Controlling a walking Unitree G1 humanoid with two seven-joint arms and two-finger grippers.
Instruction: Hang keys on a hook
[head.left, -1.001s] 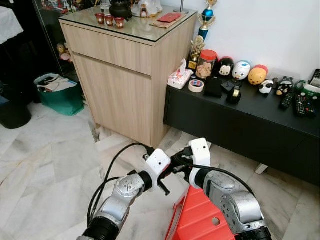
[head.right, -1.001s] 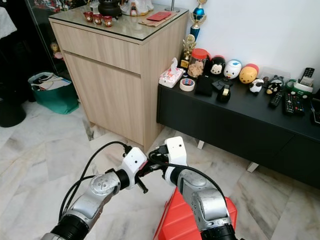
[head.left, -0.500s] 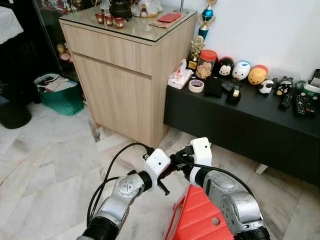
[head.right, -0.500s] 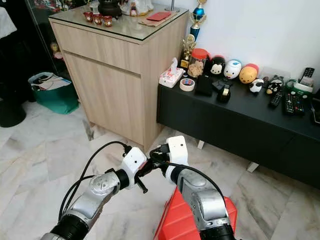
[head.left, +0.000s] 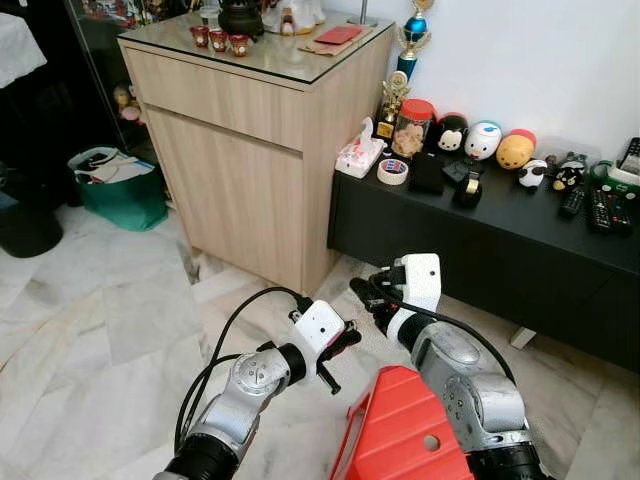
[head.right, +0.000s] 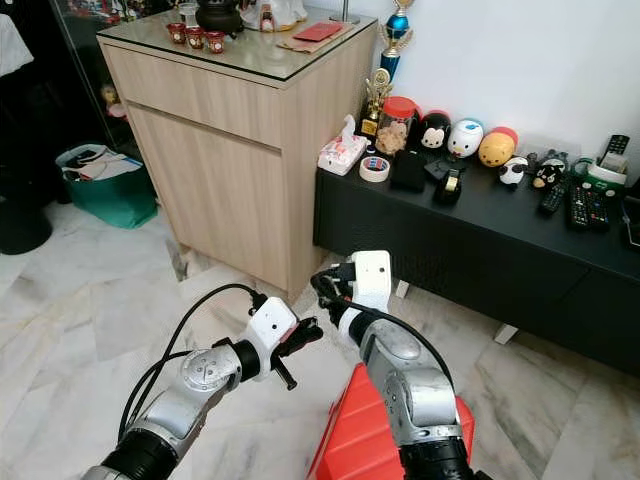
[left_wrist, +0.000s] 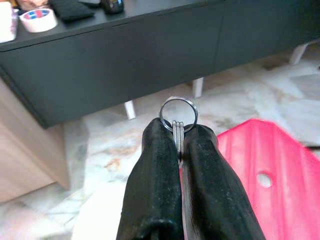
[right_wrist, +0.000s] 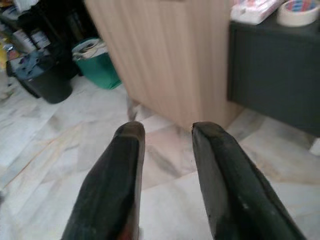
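Observation:
A metal key ring with keys (left_wrist: 178, 126) sticks out from between the black fingers of my left gripper (left_wrist: 178, 134), which is shut on it. That left gripper (head.left: 345, 337) is held low in front of me, above the marble floor. My right gripper (head.left: 365, 291) hovers a little above and to the right of it, apart from the keys. Its two fingers (right_wrist: 125, 150) stand open with nothing between them, pointing toward the wooden cabinet (right_wrist: 170, 55).
A tall wooden cabinet (head.left: 240, 130) stands ahead on the left. A low black sideboard (head.left: 500, 240) to its right carries a tape roll (head.left: 392, 171), toys and remotes. A red plastic stool (head.left: 400, 430) sits just below my arms. A green bag (head.left: 115, 190) lies far left.
My right gripper, which was up against the left gripper's fingertips, has drawn back up and to the right and now stands open. The left gripper still holds the keys.

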